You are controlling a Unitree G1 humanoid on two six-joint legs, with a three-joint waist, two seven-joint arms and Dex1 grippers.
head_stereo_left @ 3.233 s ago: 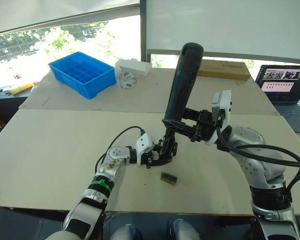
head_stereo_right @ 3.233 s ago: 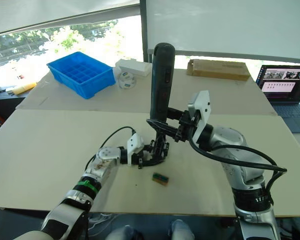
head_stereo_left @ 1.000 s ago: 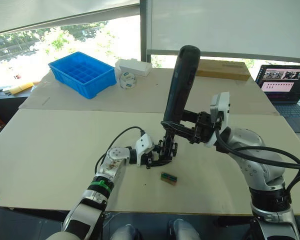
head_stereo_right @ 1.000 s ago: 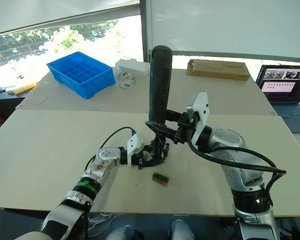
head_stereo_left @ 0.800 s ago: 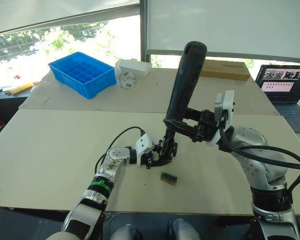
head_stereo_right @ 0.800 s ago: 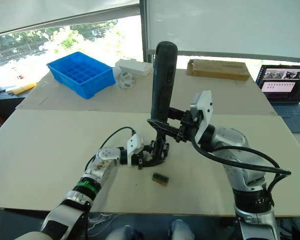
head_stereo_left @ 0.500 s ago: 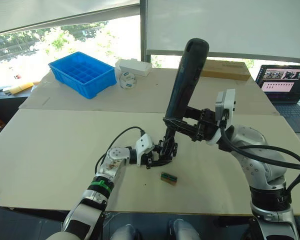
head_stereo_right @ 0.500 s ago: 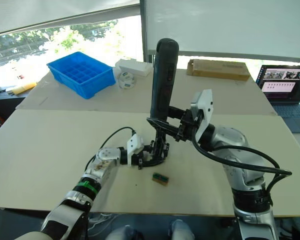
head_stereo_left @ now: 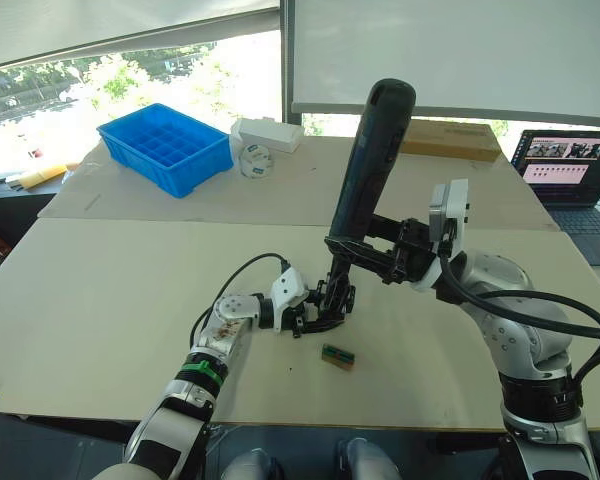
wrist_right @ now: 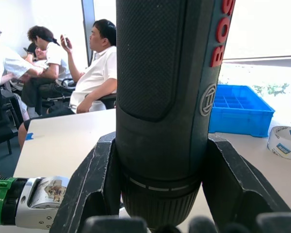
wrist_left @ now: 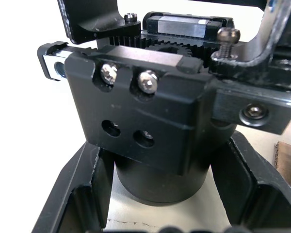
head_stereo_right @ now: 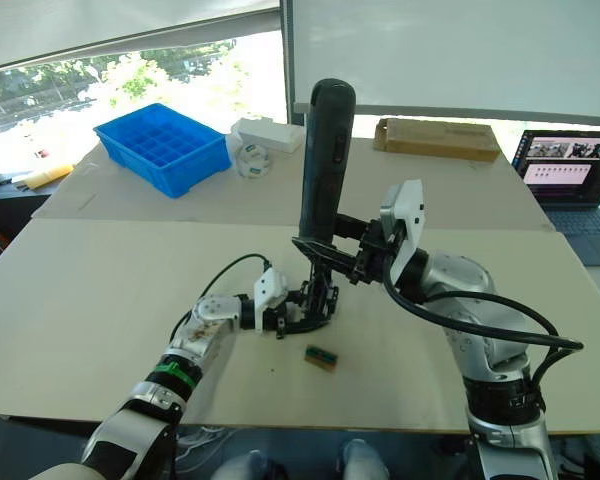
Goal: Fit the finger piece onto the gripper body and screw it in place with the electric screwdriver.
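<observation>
The screwing step looks to be in hand — the right gripper point(head_stereo_left: 365, 258) clamps the electric screwdriver point(head_stereo_left: 370, 165) nearly upright at frame centre, bit down over the gripper body point(head_stereo_left: 330, 303), which the left gripper point(head_stereo_left: 302, 315) pinches by its round base on the table point(head_stereo_left: 100, 290). The finger piece appears already seated. Next, the bit must stay square on the screw. The blue tray point(head_stereo_left: 165, 148), upper left, looks empty.

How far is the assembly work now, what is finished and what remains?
Done: the left hand holds the gripper body on the table, and two screws sit in its front block. In hand: the right hand grips the electric screwdriver upright over the body, tip down at it. Left: whether the finger piece is fully fastened cannot be told.
</observation>
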